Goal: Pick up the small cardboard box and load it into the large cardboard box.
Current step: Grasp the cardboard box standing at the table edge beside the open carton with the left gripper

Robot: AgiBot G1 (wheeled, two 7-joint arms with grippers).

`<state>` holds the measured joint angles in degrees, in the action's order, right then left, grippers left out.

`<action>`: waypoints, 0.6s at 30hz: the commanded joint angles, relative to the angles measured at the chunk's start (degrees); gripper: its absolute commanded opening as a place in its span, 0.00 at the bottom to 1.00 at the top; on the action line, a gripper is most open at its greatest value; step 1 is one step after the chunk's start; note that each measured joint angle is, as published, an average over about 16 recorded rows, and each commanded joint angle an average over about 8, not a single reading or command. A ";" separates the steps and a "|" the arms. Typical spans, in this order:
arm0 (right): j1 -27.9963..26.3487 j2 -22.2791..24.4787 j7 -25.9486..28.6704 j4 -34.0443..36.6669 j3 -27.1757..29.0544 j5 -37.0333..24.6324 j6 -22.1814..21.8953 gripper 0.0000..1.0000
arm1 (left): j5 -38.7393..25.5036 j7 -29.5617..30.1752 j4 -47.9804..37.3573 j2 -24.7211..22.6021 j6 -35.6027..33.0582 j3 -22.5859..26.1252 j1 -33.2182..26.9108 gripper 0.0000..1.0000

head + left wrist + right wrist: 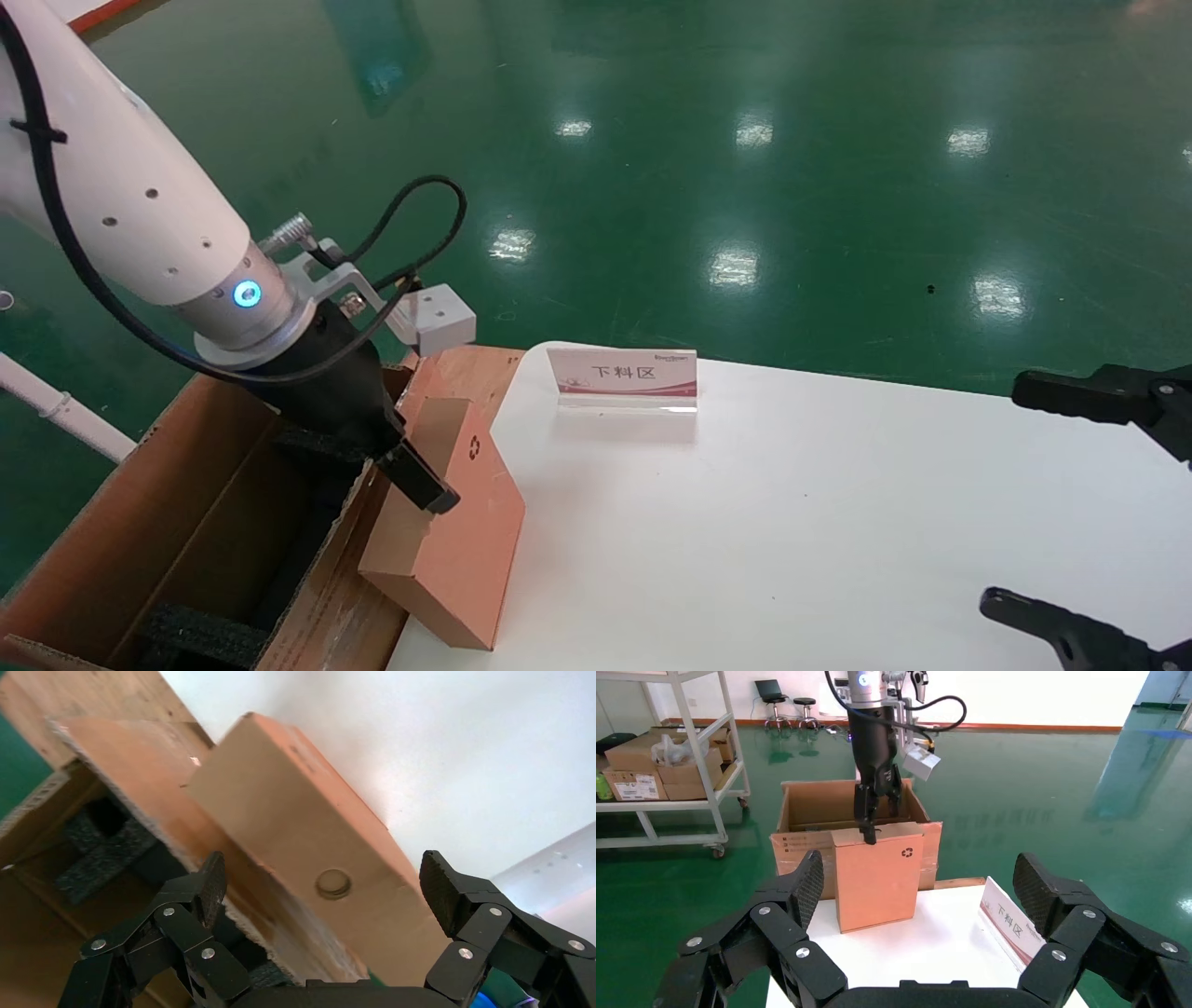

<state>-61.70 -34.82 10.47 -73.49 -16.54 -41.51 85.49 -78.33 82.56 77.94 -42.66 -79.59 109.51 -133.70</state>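
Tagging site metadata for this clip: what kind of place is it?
Likely a factory or warehouse packing station: glossy green floor, a wheeled rack stacked with cartons, and a white table carrying a sign reading 下料区, an unloading zone.

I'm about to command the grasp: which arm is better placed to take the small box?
Left. The left hand is open right at the small box, which stands tilted against the large box. The right hand hangs open at the table's opposite side.
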 commanded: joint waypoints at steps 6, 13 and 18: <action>-0.01 0.01 -0.01 0.00 -0.03 0.02 -0.01 1.00 | 0.10 -0.16 -0.05 -0.05 0.86 0.39 1.52 1.00; -0.01 0.02 -0.03 0.00 -0.05 0.04 -0.02 1.00 | -0.89 0.16 -0.10 -0.10 1.93 1.17 3.16 1.00; -0.01 0.03 -0.03 0.01 -0.06 0.04 -0.03 1.00 | -1.11 -0.18 -0.10 0.03 2.64 1.35 3.94 1.00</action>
<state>-61.71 -34.80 10.43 -73.48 -16.60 -41.46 85.46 -79.38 82.43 77.85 -42.64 -77.09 110.81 -129.92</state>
